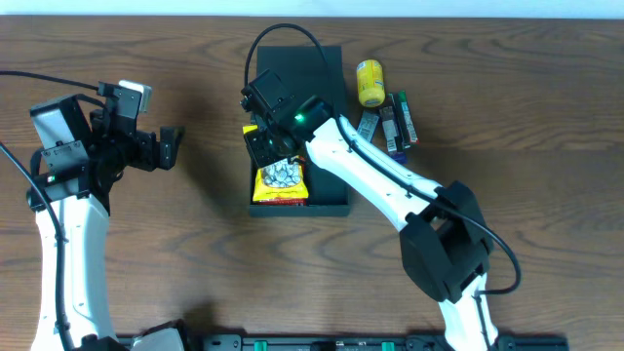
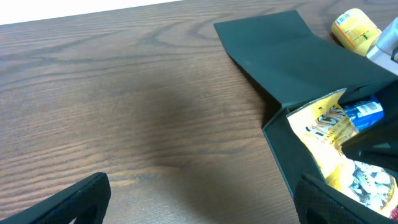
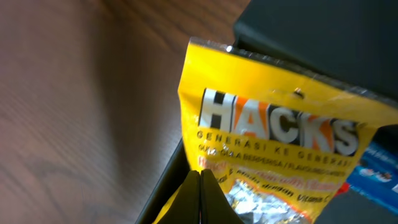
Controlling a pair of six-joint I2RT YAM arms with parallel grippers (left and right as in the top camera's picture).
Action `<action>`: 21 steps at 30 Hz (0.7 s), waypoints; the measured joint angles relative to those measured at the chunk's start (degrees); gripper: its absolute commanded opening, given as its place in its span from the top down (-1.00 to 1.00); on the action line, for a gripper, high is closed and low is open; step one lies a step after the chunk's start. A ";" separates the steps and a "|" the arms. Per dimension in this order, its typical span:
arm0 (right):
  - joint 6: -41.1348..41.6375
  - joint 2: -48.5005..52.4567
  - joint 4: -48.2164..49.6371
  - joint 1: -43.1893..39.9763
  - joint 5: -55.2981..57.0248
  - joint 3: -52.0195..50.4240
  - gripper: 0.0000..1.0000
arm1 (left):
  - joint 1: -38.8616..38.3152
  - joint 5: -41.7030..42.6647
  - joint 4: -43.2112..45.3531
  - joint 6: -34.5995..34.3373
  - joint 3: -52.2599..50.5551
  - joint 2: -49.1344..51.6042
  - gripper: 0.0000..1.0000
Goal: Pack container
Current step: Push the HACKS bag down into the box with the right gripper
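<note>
Packet (image 1: 280, 183) against left wall of container (image 1: 328, 192) (tabletop (image 1: 195, 195) beyond)

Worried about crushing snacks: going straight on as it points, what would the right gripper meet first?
The yellow HACKS packet in the container: the shut right gripper points at its lower part, apparently very close or touching, though depth is unclear.

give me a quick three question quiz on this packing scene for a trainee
1. True or false: the yellow HACKS bag sits in the container.
2. Which gripper is open? A) left gripper B) right gripper
3. Fill in: the yellow canister lies ___ the container.

Key: 1 true; 2 A; 3 outside
</note>
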 measured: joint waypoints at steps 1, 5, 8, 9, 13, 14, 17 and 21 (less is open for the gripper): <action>-0.04 0.04 0.33 0.00 0.68 0.00 0.97 | 0.00 0.00 0.00 0.00 0.00 0.00 -0.91; -0.02 1.14 1.33 0.00 1.86 0.04 0.96 | 0.00 0.00 -0.02 0.00 0.00 0.00 -0.90; 0.02 3.10 2.01 0.00 2.25 0.07 0.97 | 0.00 0.00 -0.02 0.00 0.00 0.00 -0.91; 0.02 3.98 2.23 0.00 2.43 0.13 0.97 | 0.00 0.00 0.00 0.00 0.00 0.00 -0.90; 0.22 6.32 3.19 -0.13 2.58 0.33 0.97 | 0.00 0.00 0.00 0.00 0.00 0.00 -0.90; 0.24 6.51 3.34 -0.13 2.58 0.37 0.97 | 0.00 0.00 0.00 0.00 0.00 0.00 -0.90; 0.35 6.71 4.24 -0.13 2.58 0.37 0.96 | 0.00 0.00 -0.02 0.00 0.00 0.00 -0.90; 0.63 6.80 5.70 -0.13 2.58 0.37 0.97 | 0.00 0.00 0.00 0.00 0.00 0.00 -0.90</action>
